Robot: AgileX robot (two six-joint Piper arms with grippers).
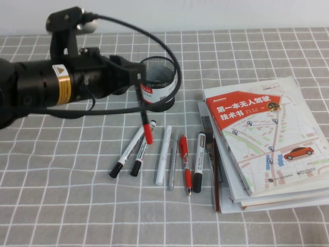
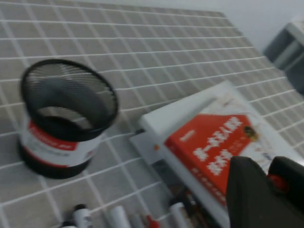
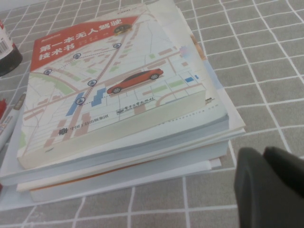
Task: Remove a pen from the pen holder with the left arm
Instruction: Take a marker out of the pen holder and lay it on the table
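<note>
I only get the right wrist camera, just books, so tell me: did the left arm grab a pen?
Observer: Yes, the left end effector is shut on a red pen, just outside the pen holder.
Operator: Any pens left inside?
Observer: No, the left wrist view shows it empty.
Operator: My right end effector is beside the books. Other pens nearby?
Observer: Six loose pens lie on the cloth, on the books' left.

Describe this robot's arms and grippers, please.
Left arm: thick black cylinder, gold band, white warning-triangle label, looping black cable, camera bracket on top. Left gripper, by the mesh pen holder: black. Right gripper, beside the book stack: dark and rounded.
</note>
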